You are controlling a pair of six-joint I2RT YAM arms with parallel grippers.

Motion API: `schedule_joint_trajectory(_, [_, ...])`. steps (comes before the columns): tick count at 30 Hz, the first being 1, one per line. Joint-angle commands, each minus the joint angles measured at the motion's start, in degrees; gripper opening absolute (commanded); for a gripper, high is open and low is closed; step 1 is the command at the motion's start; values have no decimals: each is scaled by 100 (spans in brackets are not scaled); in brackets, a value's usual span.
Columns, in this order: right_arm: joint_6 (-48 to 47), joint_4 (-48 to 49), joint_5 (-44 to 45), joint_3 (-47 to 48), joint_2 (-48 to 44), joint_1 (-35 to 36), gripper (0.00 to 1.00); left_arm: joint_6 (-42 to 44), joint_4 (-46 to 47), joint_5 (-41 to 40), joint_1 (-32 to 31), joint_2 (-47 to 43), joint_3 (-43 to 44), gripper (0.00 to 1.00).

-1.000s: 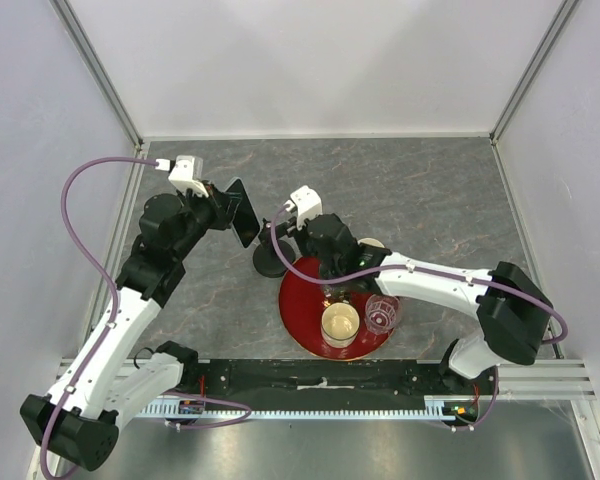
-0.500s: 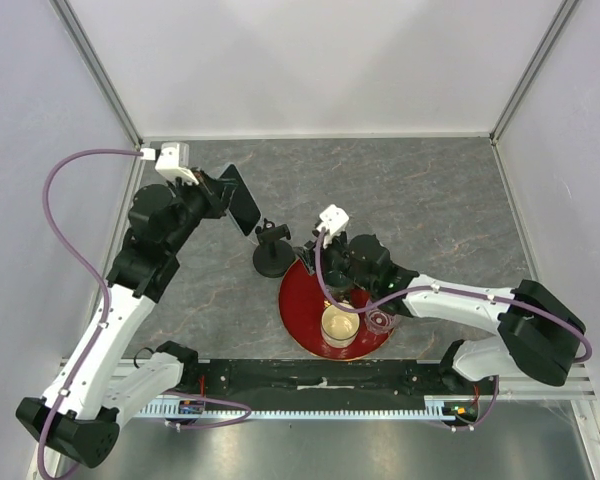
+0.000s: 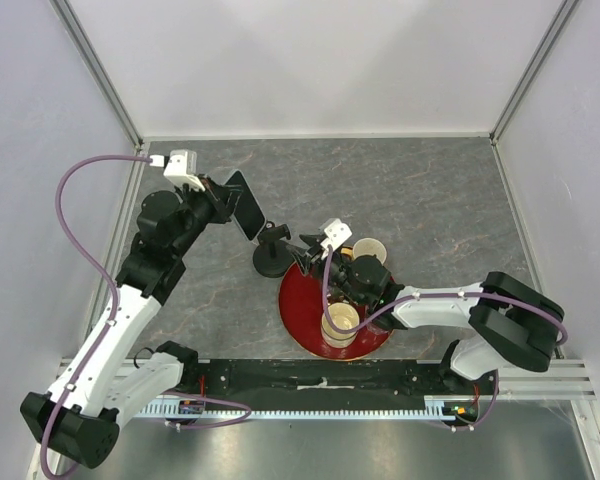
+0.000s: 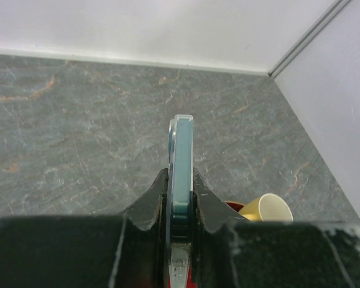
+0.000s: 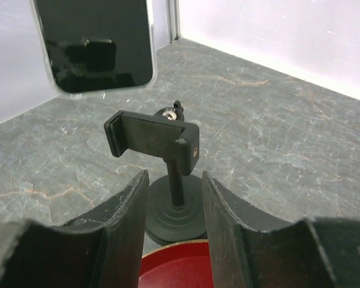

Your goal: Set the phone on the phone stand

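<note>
My left gripper (image 3: 228, 203) is shut on the phone (image 3: 244, 205) and holds it on edge in the air, up and left of the phone stand (image 3: 272, 256). In the left wrist view the phone's teal edge (image 4: 181, 156) stands between the fingers (image 4: 150, 201). My right gripper (image 3: 304, 250) is open and empty, just right of the stand. In the right wrist view the stand (image 5: 153, 135), with its empty cradle, post and disc base, sits just beyond the open gripper (image 5: 175, 186). The phone's black screen (image 5: 96, 45) hangs above and left of it.
A red plate (image 3: 298, 308) lies in front of the stand, with a cream cup (image 3: 340, 322) on it. A yellow cup (image 3: 370, 250) stands behind the right arm and shows in the left wrist view (image 4: 267, 207). White walls close the back and sides.
My right gripper has turned and drawn back a little to the stand's right. My left gripper has tilted and shifted the phone slightly, still holding it.
</note>
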Motion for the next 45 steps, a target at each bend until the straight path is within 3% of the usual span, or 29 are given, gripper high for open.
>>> schedule_joint_trajectory(1, [-176, 873, 529, 46, 155, 76, 46, 103, 664, 321, 52, -316, -122, 2])
schedule_joint_trajectory(5, [-334, 943, 566, 134, 322, 76, 42, 59, 725, 251, 104, -440, -158, 2])
schedule_joint_trajectory(10, [-264, 1005, 469, 240, 559, 85, 45, -90, 743, 312, 210, -299, -193, 2])
schedule_joint_trajectory(19, [-518, 943, 680, 433, 656, 67, 50, -1170, 1209, 1375, 992, 96, -421, 2])
schedule_joint_trajectory(25, [-571, 873, 715, 653, 885, 58, 49, -1163, 1235, 1534, 1054, 193, -404, 2])
schedule_joint_trajectory(28, [-545, 829, 829, 732, 946, 50, 45, -1136, 1244, 1560, 1054, 202, -404, 2])
schedule_joint_trajectory(33, [-519, 768, 882, 890, 1087, 23, 31, -1040, 1288, 1630, 1054, 193, -412, 2])
schedule_joint_trajectory(39, [-448, 706, 741, 899, 1096, -56, 0, -829, 1411, 2008, 1054, 228, -378, 2])
schedule_joint_trajectory(45, [-308, 496, 146, 908, 1087, -240, 0, -679, 1797, 2754, 1054, 404, -377, 2])
